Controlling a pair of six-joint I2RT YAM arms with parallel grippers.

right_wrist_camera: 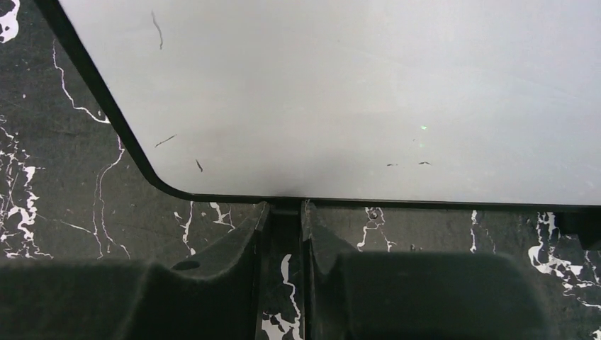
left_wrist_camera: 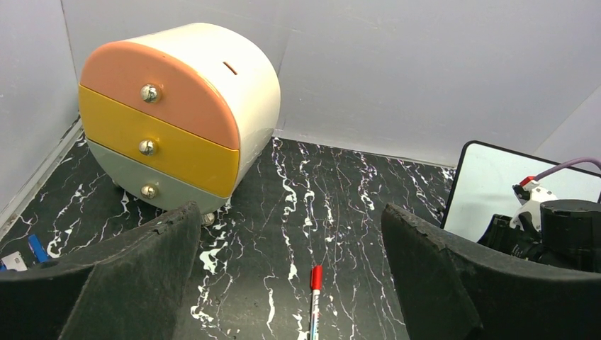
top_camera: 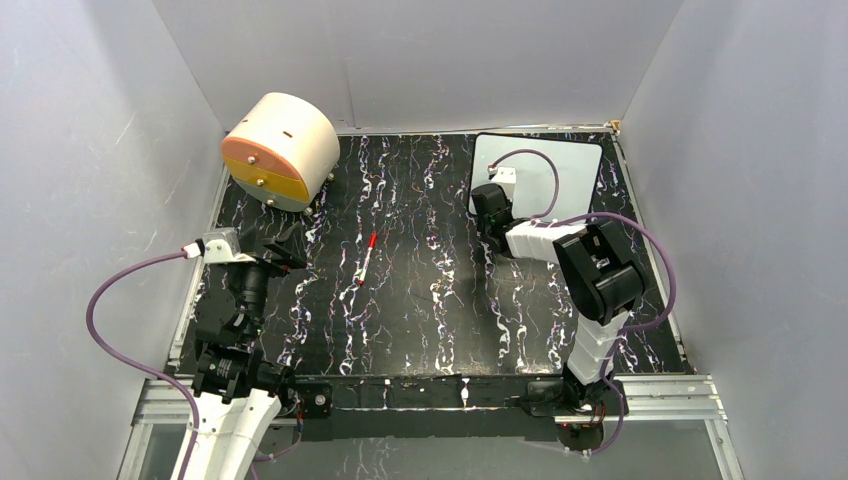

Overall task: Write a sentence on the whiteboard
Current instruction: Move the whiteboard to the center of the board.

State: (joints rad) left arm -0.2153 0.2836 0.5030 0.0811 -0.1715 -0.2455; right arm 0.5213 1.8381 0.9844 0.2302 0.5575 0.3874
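The right end effector (right_wrist_camera: 285, 209) sits at the rim of the whiteboard (right_wrist_camera: 354, 92), pads almost together, nothing between them. The left end effector (left_wrist_camera: 290, 212) gapes wide. The board lies flat, far right on the desk, with no sentence on it. Danger: a nudge could skid it away. Only the top view shows the marker (top_camera: 366, 258) unheld, well apart.

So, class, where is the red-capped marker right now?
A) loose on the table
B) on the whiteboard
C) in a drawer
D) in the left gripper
A: the marker lies flat on the marbled table, left of the whiteboard, with nothing gripping it.
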